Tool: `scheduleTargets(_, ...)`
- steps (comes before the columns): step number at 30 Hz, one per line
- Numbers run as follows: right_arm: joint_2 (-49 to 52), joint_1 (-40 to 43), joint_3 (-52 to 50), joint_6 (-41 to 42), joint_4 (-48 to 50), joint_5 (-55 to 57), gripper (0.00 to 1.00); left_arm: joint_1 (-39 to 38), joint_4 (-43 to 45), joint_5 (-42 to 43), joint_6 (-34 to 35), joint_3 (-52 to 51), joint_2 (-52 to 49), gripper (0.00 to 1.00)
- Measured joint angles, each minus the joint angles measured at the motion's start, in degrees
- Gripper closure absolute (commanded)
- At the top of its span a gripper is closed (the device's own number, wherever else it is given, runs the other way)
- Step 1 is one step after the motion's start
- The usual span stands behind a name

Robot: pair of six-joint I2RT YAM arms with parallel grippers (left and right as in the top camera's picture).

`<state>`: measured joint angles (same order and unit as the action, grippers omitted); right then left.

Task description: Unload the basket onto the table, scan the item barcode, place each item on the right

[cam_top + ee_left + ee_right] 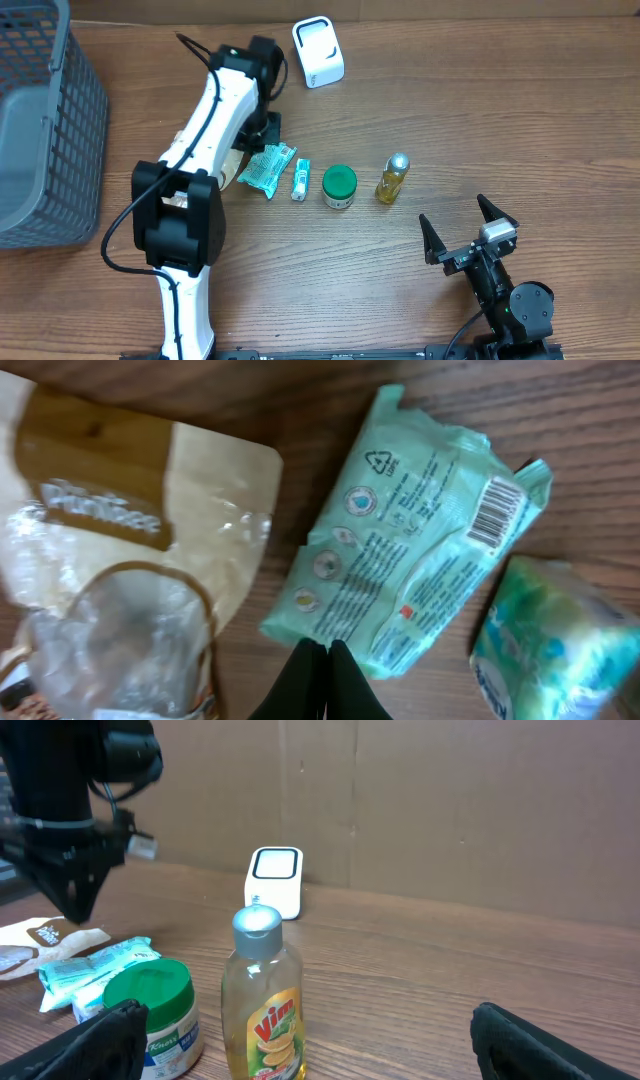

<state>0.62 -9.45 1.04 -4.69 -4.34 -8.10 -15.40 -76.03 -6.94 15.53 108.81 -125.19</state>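
Observation:
A mint-green packet [420, 560] lies flat on the wood, its barcode [497, 510] facing up near one end. My left gripper [326, 657] is shut with nothing between its fingers, its tips at the packet's near edge, between the packet and a beige pouch [130, 550]. From overhead the left gripper [258, 140] hangs over the packet [268, 168] and the pouch [233, 162]. The white scanner [318, 52] stands at the back of the table. My right gripper [470, 238] is open, raised at the front right, holding nothing.
To the right of the packet lie a small blue-green packet [300, 180], a green-lidded jar [339, 187] and a yellow Vim bottle [393, 178]. The bottle [265, 1000] stands close before the open right gripper [320, 1050]. A grey mesh basket [85, 130] fills the left edge.

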Motion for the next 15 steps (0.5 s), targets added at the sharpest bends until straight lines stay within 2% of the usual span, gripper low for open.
scheduleTargets(8,0.0,0.0,0.0,0.0,0.0,0.0,0.00,-1.1,9.9,0.8,0.6,-8.9,0.0,0.96)
scheduleTargets(15,0.0,0.0,0.0,-0.1,0.0,0.0,0.00,-2.2,11.2,4.0,0.7,-12.3,0.0,0.96)
